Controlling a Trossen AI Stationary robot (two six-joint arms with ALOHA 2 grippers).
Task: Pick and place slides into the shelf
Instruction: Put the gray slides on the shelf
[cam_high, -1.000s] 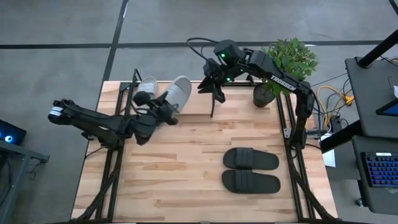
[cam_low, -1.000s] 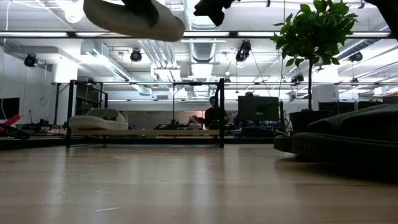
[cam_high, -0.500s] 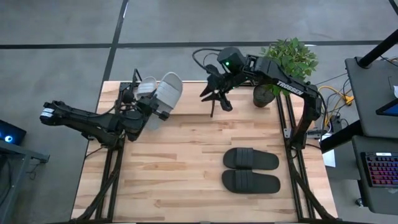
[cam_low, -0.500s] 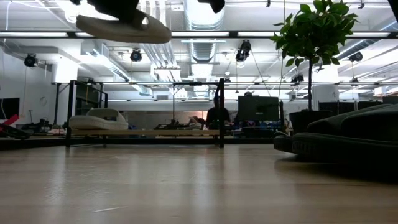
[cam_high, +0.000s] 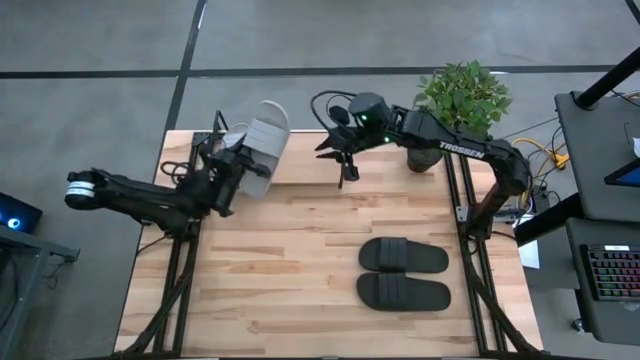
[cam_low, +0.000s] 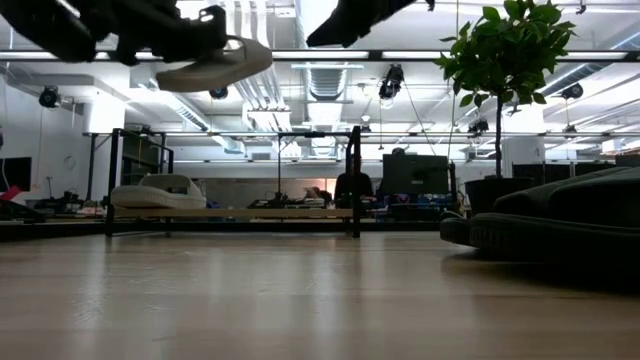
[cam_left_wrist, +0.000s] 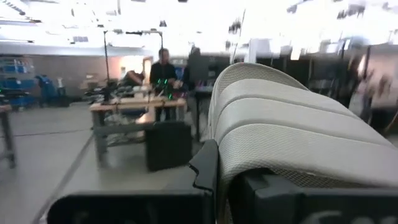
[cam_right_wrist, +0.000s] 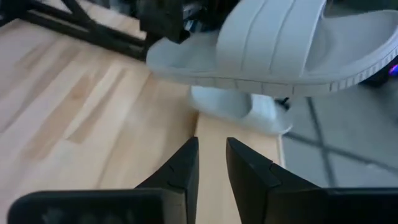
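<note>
- High view: the left gripper (cam_high: 232, 168) carries a light grey-white, wide-strapped slide sandal (cam_high: 260, 146) above the far-left end of the wooden counter (cam_high: 300, 250) (cam_high: 205, 150), over the low black-rod shelf.
- Its fingers are clamped shut on the sandal's edge; in the left wrist view the ribbed strap (cam_left_wrist: 286, 124) rises just beyond them.
- A second pale sandal (cam_low: 158, 190) already lies on the shelf's board, directly under the raised one in the right wrist view.
- Two matte black slide sandals (cam_high: 403, 272) wait side by side, almost touching, right of the counter's centre toward its front edge.
- The right gripper (cam_high: 340, 150) hovers by the shelf's other end, fingers (cam_right_wrist: 180, 168) nearly together, holding nothing.
- To do this well, I judge: level the sole, shift it beside the resting sandal rather than onto it, clear the rods, lower until supported, then release.
</note>
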